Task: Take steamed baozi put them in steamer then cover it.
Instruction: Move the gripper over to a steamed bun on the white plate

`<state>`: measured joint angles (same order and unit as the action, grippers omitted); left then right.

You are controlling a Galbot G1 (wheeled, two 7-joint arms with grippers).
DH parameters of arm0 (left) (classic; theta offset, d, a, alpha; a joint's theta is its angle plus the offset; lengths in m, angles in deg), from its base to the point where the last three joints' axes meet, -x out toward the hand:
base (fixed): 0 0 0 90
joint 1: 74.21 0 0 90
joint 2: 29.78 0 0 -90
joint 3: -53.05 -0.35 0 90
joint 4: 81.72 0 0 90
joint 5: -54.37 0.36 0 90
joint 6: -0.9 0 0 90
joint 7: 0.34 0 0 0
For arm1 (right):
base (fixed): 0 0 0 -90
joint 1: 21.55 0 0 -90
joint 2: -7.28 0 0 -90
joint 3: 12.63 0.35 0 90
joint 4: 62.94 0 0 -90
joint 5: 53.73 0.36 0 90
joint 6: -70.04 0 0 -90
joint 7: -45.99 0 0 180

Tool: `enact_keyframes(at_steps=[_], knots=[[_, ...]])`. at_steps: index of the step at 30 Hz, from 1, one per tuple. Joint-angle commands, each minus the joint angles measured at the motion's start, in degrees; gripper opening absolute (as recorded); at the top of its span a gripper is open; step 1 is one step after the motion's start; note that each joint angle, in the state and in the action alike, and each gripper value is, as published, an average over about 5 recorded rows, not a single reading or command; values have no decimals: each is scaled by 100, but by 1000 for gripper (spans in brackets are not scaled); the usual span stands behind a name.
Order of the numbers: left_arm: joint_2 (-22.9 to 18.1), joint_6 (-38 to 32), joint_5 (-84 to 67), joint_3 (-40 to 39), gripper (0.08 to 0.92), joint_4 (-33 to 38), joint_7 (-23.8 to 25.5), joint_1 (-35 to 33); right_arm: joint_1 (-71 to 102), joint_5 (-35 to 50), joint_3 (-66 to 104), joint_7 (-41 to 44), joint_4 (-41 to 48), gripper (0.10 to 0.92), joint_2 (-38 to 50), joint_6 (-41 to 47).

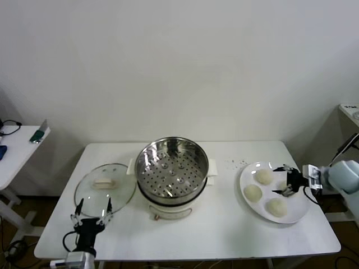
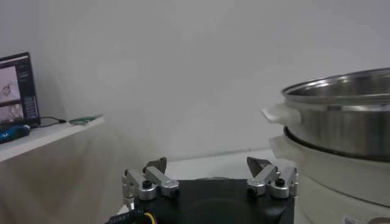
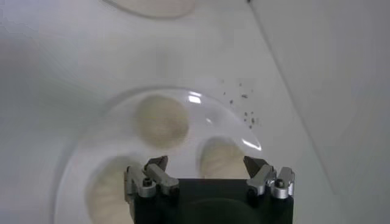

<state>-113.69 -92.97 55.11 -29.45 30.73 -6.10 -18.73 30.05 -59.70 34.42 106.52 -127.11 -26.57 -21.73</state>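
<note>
Right gripper over the plate, first bun not yet gripped

We see the right gripper [image 1: 287, 182] above the plate [image 1: 297, 216], fingers spread, empty; buns [image 1: 253, 193] on the plate; steamer [image 1: 171, 168] empty; lid [image 1: 105, 186] on the table [image 1: 224, 235]; left gripper [image 1: 92, 216] parked, fingers spread; a hard squeeze may dent soft dough; an off-centre close may nudge a neighbouring bun.

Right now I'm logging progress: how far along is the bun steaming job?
Nothing is done: the steamer is empty and the glass lid lies beside it. The right tool, open, hovers over the baozi on the plate. Loading and covering remain.
</note>
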Motion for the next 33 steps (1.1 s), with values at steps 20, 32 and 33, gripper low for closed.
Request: enact_keyframes(at_steps=[20, 32, 33], knots=[[85, 112, -57, 239, 823, -234, -35, 161, -2771, -681, -3129, 669, 3401, 823, -2293, -497], [87, 102, -68, 269, 823, -290, -41, 174, -2536, -776, -3041, 615, 3328, 823, -2292, -496], [86, 99, -70, 270, 823, -300, -42, 173, -2517, -788, -3025, 611, 3334, 823, -2299, -496]])
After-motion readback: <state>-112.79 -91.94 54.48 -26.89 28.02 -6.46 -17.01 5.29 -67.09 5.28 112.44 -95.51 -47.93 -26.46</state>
